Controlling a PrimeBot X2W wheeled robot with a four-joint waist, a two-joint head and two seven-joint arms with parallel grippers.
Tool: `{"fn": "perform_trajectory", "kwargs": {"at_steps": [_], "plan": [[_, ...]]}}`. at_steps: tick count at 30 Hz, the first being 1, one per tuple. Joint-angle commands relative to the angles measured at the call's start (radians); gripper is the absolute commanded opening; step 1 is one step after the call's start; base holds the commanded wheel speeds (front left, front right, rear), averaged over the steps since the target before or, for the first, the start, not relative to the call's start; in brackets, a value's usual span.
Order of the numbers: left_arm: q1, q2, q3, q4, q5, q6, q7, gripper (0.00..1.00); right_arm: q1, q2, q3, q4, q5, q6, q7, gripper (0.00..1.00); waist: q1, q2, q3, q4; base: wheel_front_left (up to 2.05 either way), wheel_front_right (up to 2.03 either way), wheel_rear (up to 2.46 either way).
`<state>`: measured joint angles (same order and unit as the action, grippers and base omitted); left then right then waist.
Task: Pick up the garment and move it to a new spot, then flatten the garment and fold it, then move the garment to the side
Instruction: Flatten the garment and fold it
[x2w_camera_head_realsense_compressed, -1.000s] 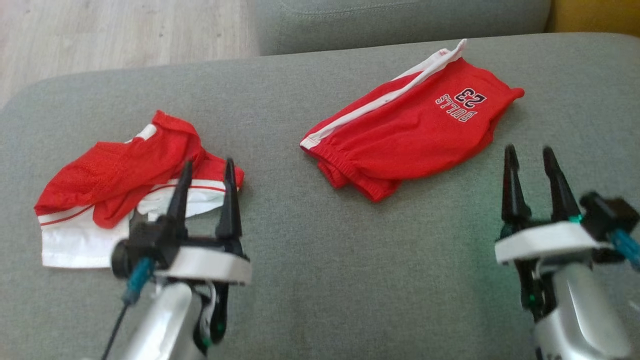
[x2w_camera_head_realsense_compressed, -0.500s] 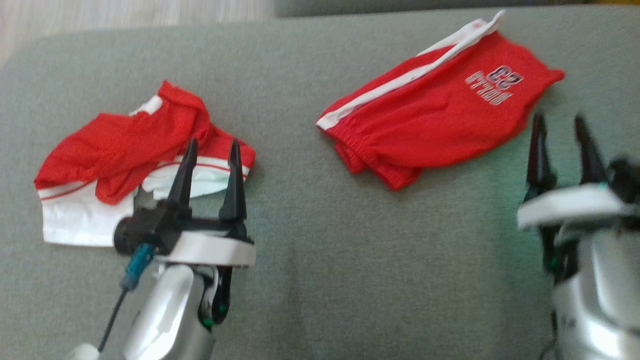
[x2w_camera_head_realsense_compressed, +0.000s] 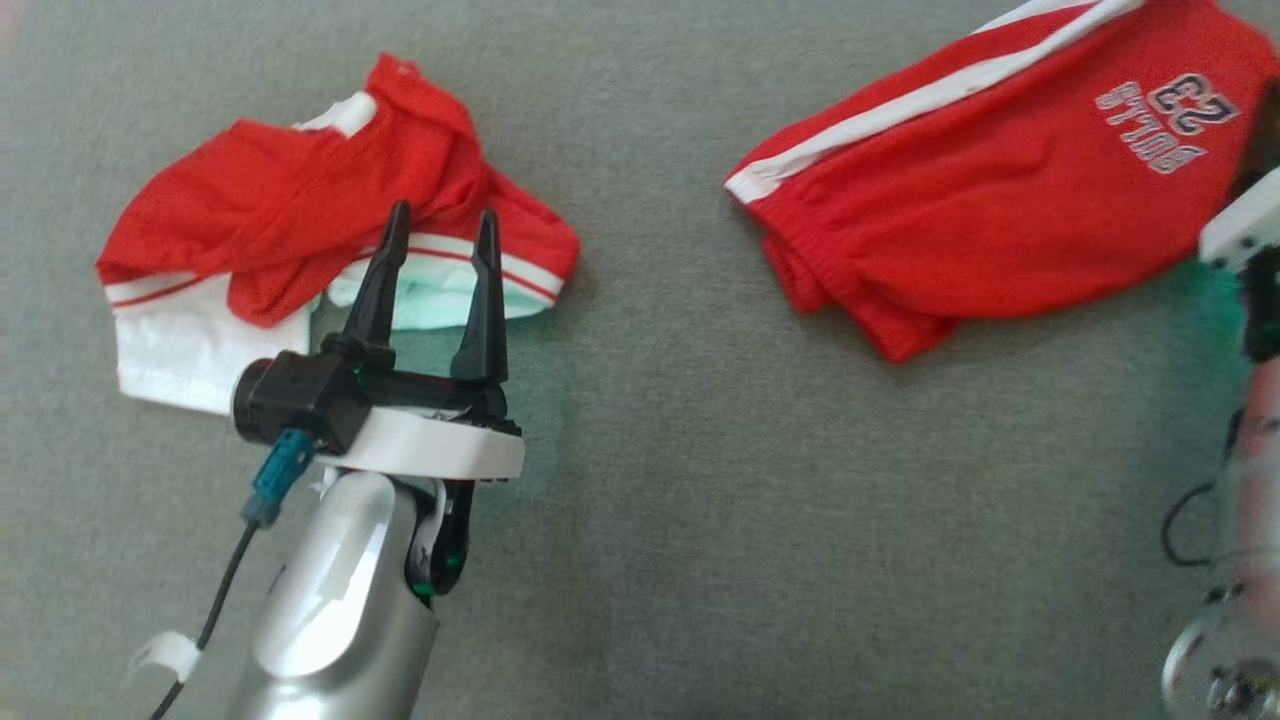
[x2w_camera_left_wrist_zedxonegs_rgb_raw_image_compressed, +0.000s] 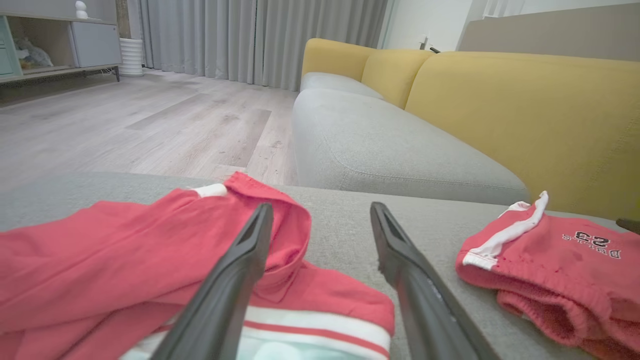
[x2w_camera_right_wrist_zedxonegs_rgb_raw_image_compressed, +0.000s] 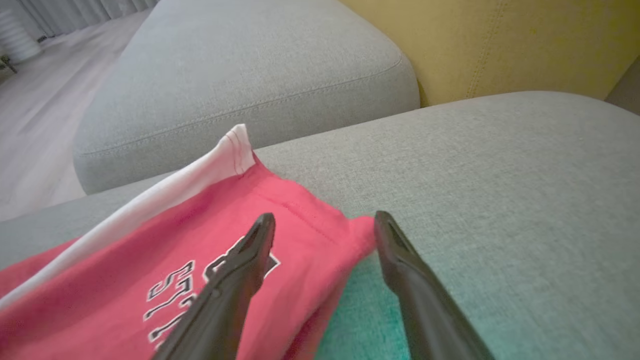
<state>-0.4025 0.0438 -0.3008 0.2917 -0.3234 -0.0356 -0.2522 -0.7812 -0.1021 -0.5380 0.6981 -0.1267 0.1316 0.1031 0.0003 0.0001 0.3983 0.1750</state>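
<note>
2 red garments on the grey cushion (x2w_camera_head_realsense_compressed: 700, 480), both grippers spread wide and empty.

The crumpled red-and-white jersey (x2w_camera_head_realsense_compressed: 290, 200) lies at the left. The left gripper (x2w_camera_head_realsense_compressed: 443, 210) is over its striped white hem, fingers wide apart with nothing between them; whether the tips touch the cloth is hard to tell. The folded shorts (x2w_camera_head_realsense_compressed: 1000, 220), printed 23, lie well apart at the right. The right gripper (x2w_camera_right_wrist_zedxonegs_rgb_raw_image_compressed: 325, 215) is fully open too and holds nothing, one finger over the shorts' printed corner, the other over bare cushion.
</note>
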Motion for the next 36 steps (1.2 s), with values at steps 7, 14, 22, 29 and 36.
{"fn": "perform_trajectory", "kwargs": {"at_steps": [7,14,22,29,36], "plan": [[-0.026,0.007,0.008,-0.025,-0.010,0.007,-0.010,1.00,-0.117,-0.031,-0.086,0.126,-0.135,-0.001,0.043,1.00,-0.0003,-0.0001,0.042,0.040,0.00,0.00,0.00],[-0.026,0.007,0.011,-0.027,-0.009,0.014,-0.010,1.00,-0.176,-0.057,-0.103,0.265,-0.181,-0.001,0.065,0.00,-0.0003,-0.0001,0.047,0.035,0.00,0.00,0.00],[-0.011,0.007,0.026,-0.015,0.000,0.013,-0.010,1.00,-0.206,-0.073,-0.080,0.363,-0.077,-0.001,-0.071,0.00,-0.0003,-0.0001,-0.004,-0.009,0.00,0.00,0.00],[0.023,0.006,0.045,-0.010,0.003,0.012,-0.010,1.00,-0.139,-0.079,-0.037,0.376,0.076,-0.001,-0.181,0.00,-0.0003,-0.0001,-0.085,-0.061,0.00,0.00,0.00],[0.061,0.006,0.049,-0.005,0.002,0.010,-0.010,1.00,0.007,-0.132,-0.055,0.296,0.215,-0.001,-0.203,0.00,-0.0003,-0.0001,-0.148,-0.084,0.00,0.00,0.00]]}}
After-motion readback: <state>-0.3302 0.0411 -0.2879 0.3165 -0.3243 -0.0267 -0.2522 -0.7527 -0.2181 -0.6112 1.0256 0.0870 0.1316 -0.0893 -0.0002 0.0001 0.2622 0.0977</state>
